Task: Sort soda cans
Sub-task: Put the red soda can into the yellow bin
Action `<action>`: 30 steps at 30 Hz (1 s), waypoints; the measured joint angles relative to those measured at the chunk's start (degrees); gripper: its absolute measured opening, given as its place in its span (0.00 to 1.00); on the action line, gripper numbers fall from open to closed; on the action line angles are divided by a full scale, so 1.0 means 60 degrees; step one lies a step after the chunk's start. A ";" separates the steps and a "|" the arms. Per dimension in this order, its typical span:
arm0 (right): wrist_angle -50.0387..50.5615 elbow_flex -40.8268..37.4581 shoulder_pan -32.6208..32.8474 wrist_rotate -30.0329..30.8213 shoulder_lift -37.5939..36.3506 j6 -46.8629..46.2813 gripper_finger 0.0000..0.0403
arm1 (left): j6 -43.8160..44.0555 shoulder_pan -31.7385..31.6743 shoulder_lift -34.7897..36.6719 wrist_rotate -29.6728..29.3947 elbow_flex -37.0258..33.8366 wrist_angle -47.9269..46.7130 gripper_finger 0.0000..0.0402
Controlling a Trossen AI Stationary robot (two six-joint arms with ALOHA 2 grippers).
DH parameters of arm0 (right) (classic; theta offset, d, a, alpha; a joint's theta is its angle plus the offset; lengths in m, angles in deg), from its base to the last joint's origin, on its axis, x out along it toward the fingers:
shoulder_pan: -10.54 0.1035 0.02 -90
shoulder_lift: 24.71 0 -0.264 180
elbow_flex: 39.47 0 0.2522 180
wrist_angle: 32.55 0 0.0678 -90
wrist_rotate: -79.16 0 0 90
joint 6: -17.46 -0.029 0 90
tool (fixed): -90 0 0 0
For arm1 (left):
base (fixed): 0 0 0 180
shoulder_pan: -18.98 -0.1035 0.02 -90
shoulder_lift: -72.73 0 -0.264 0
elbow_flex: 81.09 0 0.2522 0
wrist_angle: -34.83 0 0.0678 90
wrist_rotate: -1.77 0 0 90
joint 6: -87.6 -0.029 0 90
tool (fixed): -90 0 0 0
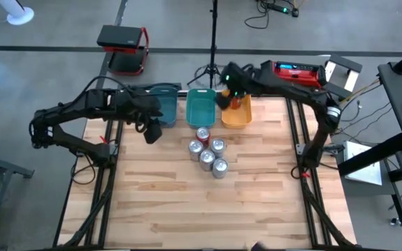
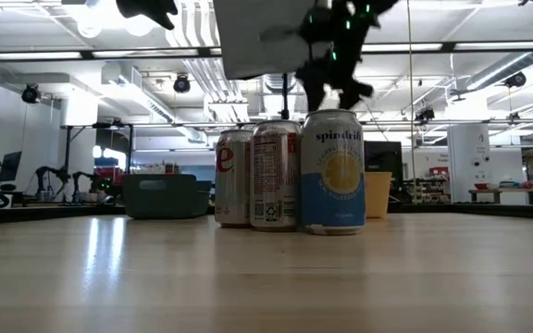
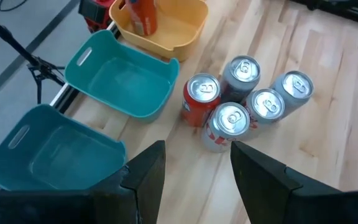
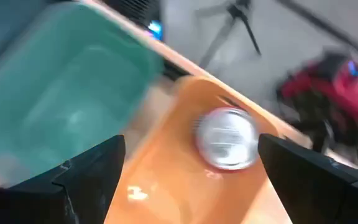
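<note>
Five cans (image 1: pixel 208 152) stand upright in a tight cluster near the middle of the desk (image 1: pixel 187 209). The nearest is a silver-grey one (image 1: pixel 220 167), then more silver-grey cans, with a red can (image 1: pixel 202 134) at the far end – closest to the bins. From the low view a can with a yellow fruit label (image 2: pixel 332 171) fronts the group.

Behind the cluster three bins line the far edge: a dark teal bin (image 1: pixel 160 104), a teal bin (image 1: pixel 201 109) in the middle and an orange bin (image 1: pixel 237 113).

The left tool (image 1: pixel 152 131) hovers beside the dark teal bin, left of the cans, its fingers (image 3: pixel 148 177) spread and holding nothing.

The right tool (image 1: pixel 227 94) hangs over the orange bin, released – a sixth can (image 4: pixel 227 138) stands upright inside that bin, between the spread fingers (image 4: pixel 95 168) but free of them.
</note>
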 joint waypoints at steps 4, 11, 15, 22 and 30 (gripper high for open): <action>-0.0303 0.0000 0.1436 -0.0803 -0.0397 0.2207 0.90 | -0.0014 0.0007 -0.0116 0.0003 0.0000 -0.0062 0.42; -0.0291 -0.0004 0.2872 -0.1910 -0.0338 0.3980 0.90 | 0.0098 0.0083 -0.0162 0.0004 -0.0007 -0.0310 0.42; -0.0275 0.0104 0.2924 -0.2415 0.0201 0.4485 0.90 | 0.0520 0.0343 -0.0153 0.0004 -0.0007 -0.0323 0.42; 0.0461 0.1457 0.2922 -0.2690 0.1672 0.5814 0.90 | 0.1073 0.0836 -0.0147 0.0004 -0.0007 -0.0317 0.42; 0.1586 0.3282 0.2897 -0.2870 0.3224 0.7084 0.90 | 0.1753 0.1130 -0.0148 -0.0010 -0.0007 -0.0312 0.42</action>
